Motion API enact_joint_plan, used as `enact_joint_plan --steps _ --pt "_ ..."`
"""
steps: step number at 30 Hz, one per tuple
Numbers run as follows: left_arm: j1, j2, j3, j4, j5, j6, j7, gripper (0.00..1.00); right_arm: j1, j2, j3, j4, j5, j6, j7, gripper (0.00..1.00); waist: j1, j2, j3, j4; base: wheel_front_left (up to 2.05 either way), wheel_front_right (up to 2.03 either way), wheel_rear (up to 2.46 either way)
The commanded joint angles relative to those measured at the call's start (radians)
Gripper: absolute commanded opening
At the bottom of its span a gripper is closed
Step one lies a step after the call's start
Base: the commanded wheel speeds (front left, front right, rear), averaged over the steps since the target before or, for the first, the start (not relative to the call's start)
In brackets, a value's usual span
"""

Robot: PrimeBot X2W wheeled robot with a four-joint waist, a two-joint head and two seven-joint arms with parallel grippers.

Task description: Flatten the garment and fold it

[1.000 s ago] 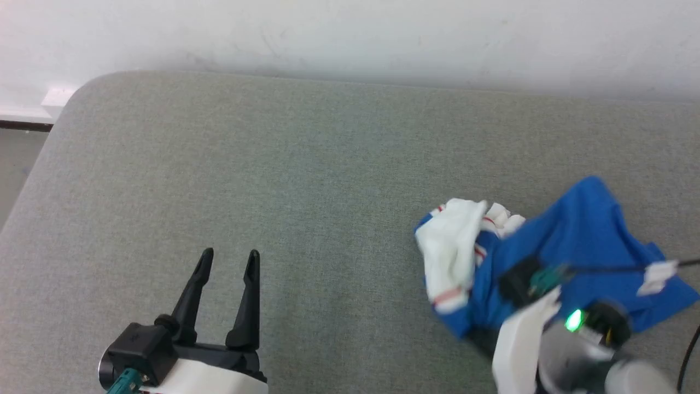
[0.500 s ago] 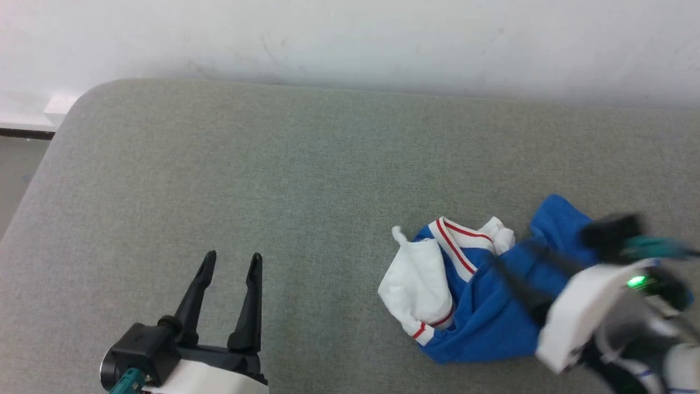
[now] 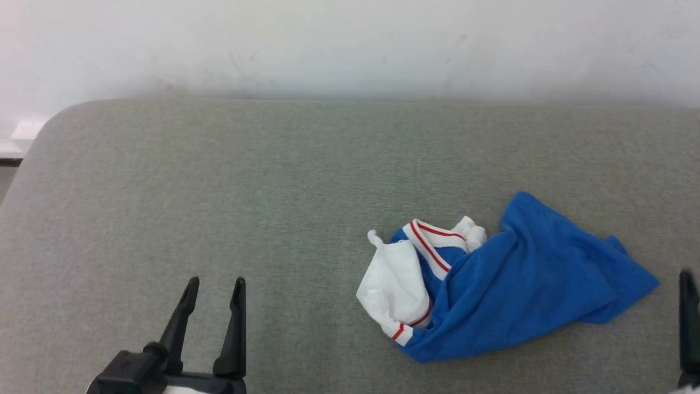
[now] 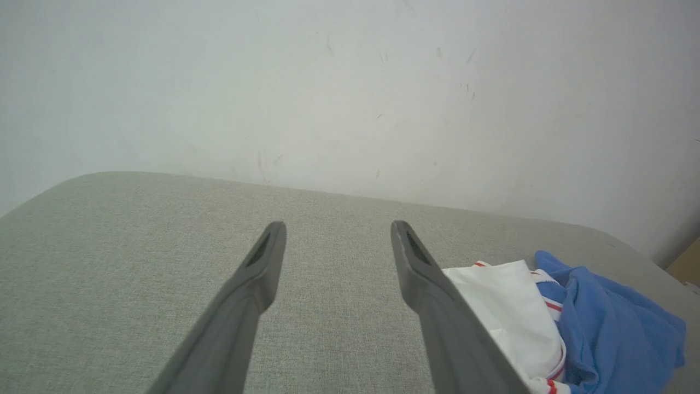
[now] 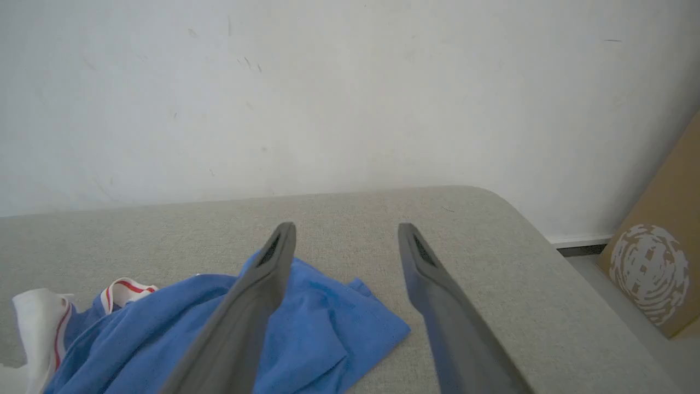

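Note:
The garment [image 3: 508,295] lies crumpled on the grey padded table [image 3: 219,180], right of centre: blue body bunched to the right, a white sleeve with red-striped trim [image 3: 396,284] on its left. My left gripper [image 3: 215,283] stands open at the lower left, well apart from the cloth; in the left wrist view the left gripper [image 4: 337,225] has bare table between its fingers, with the garment [image 4: 607,323] off to the right. My right gripper [image 5: 347,230] is open and empty, just right of the garment [image 5: 328,323]. One of its fingers [image 3: 688,323] shows at the head view's right edge.
A white wall [image 3: 350,44] runs behind the table. The table's rounded far corners are at the left [image 3: 49,117] and at the right [image 5: 503,200]. A cardboard box [image 5: 651,273] stands on the floor beyond the right corner.
The right gripper opened, let go of the garment and pulled back to the right. The garment dropped into a crumpled heap. The head camera shifted; the left arm stayed put.

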Motion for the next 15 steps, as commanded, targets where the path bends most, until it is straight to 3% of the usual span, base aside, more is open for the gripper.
enact_joint_plan --steps 1,8,12,15 --pt "0.011 0.007 0.006 -0.005 0.005 0.007 -0.008 1.0 0.015 0.004 0.0 0.015 0.018 -0.001 -0.021 1.0 0.0001 0.0 -0.002 -0.021 0.0 0.0 0.0" --pt "-0.014 0.051 0.017 -0.039 0.031 0.029 0.055 1.0 0.047 0.004 0.04 0.097 0.068 -0.001 -0.125 1.0 0.0001 0.0 0.019 -0.055 0.0 0.0 0.0" --pt "-0.111 0.091 -0.011 -0.076 0.053 0.018 0.189 1.0 0.015 0.004 0.037 0.096 0.059 -0.001 -0.131 1.0 0.0001 0.0 0.043 -0.053 0.0 0.0 0.0" --pt "-0.212 0.102 -0.077 -0.084 0.055 -0.025 0.331 1.0 0.0 0.004 0.037 0.096 0.053 -0.001 -0.124 1.0 0.0001 0.0 0.066 -0.044 0.0 0.0 0.0"
